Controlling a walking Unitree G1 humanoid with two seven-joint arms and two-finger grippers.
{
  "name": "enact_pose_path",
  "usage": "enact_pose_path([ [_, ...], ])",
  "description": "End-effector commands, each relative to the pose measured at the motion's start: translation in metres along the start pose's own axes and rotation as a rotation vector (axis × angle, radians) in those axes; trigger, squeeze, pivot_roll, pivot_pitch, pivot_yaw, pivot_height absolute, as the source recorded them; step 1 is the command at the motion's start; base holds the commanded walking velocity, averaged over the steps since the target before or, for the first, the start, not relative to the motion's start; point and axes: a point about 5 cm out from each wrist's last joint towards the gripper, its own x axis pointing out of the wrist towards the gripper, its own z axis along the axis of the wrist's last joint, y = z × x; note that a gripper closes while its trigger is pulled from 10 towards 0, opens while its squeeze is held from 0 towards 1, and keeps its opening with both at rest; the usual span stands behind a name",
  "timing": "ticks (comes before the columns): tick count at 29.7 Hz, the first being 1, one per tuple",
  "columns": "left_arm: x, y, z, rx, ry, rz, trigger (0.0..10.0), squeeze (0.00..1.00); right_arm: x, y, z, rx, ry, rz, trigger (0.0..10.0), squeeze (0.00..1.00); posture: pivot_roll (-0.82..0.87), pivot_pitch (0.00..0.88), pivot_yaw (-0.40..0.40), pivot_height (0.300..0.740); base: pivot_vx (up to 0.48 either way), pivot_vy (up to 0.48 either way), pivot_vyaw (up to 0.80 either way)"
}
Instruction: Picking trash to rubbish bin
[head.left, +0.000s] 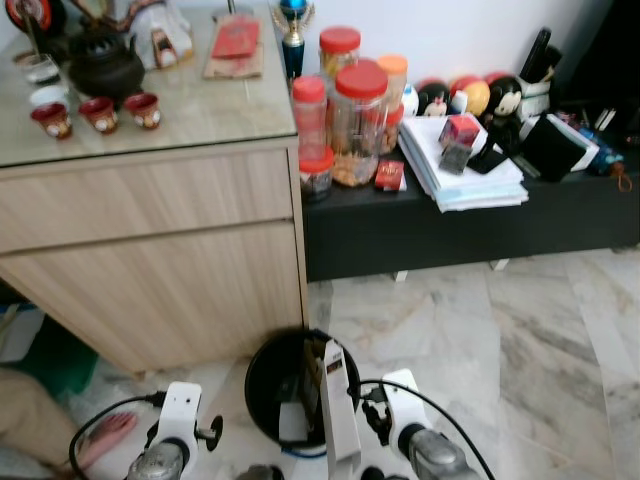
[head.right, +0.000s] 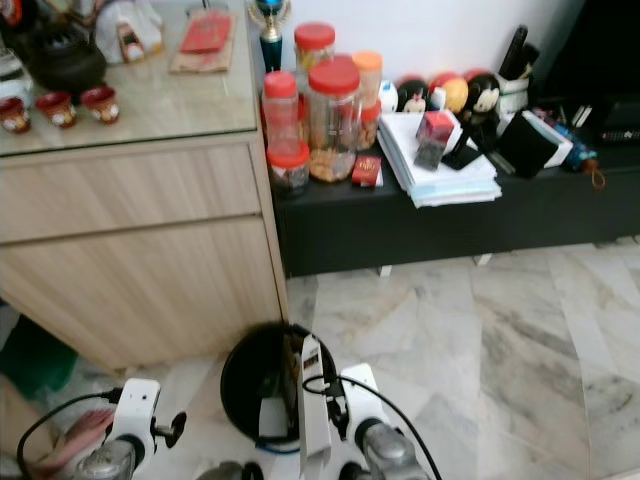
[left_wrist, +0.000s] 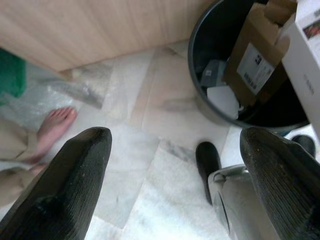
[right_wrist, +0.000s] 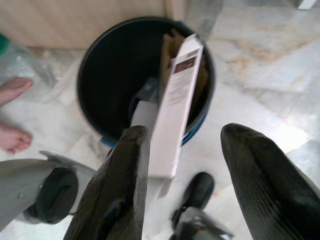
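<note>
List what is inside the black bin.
The bin holds a tall white box leaning on its rim, a brown cardboard piece with a label, and white scraps. Its bottom is dark and covered.

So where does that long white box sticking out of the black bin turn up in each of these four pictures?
Left eye view: the white box stands at bottom centre, leaning on the bin's near rim.
Right eye view: bottom centre, slightly left.
Left wrist view: only a slice at the upper right edge.
Right wrist view: centre, slanting out of the bin.
Shared landmark: the black bin.
</note>
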Motion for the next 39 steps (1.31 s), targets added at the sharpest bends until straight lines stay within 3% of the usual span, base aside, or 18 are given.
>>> enact_pose_path([
  [1,-0.0036,0.0023,-0.0109,-0.003,0.036,0.007,10.0,0.0,-0.0022,-0.0017,-0.0071,0.01,0.017,-0.009,10.0,0.0,0.15,0.093,0.018,0.74,-0.292,0.0,0.0],
  [20,-0.0038,0.0013,-0.0114,-0.007,0.034,0.007,10.0,0.0,-0.003,-0.0025,-0.009,0.014,0.018,-0.015,10.0,0.0,0.15,0.109,0.012,0.74,-0.283,0.0,0.0],
  [39,-0.0062,0.0032,-0.0168,-0.013,0.04,0.043,10.0,0.0,-0.0041,-0.0053,-0.0109,0.048,0.015,-0.034,10.0,0.0,0.15,0.127,0.01,0.74,0.0,0.0,0.0],
])
